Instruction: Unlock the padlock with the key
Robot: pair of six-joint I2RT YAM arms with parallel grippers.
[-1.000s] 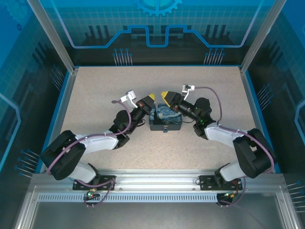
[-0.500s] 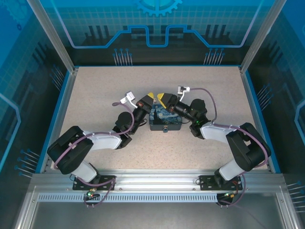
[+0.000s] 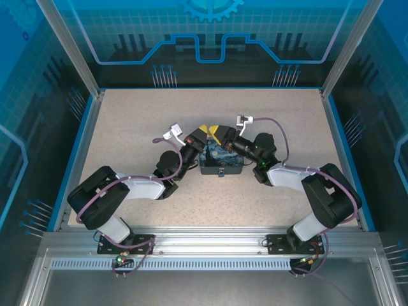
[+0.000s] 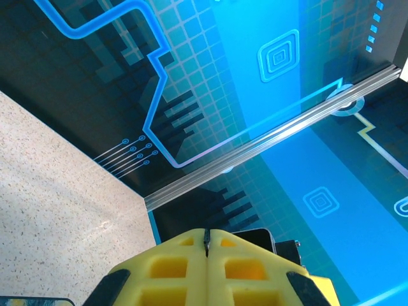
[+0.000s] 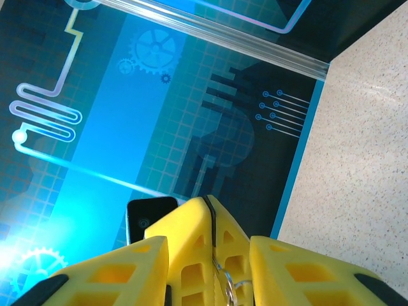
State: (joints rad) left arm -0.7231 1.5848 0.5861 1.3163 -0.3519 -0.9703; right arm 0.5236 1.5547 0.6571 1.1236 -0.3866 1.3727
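Above the painted dark box (image 3: 222, 160), my two yellow grippers nearly meet tip to tip. My left gripper (image 3: 201, 132) (image 4: 206, 239) is shut on a thin dark strip, the key (image 4: 206, 241). In the right wrist view a metal key ring (image 5: 226, 282) hangs from the seam of the left gripper's shut fingers (image 5: 191, 248). My right gripper (image 3: 215, 133) (image 5: 207, 245) is open, with one finger on each side of those shut fingers. A tiny dark thing with a glint on the box's front wall looks like the padlock (image 3: 220, 173).
The box stands at the middle of the speckled table (image 3: 127, 121). Blue-trimmed walls (image 3: 89, 121) and metal posts (image 3: 70, 48) fence the table on three sides. Purple cables (image 3: 280, 131) arch over both wrists. A black camera housing (image 5: 150, 217) sits behind the left gripper's fingers.
The right gripper has moved left and narrowed the gap to the left gripper. The left gripper has barely moved. The two yellow tips now nearly touch above the box.
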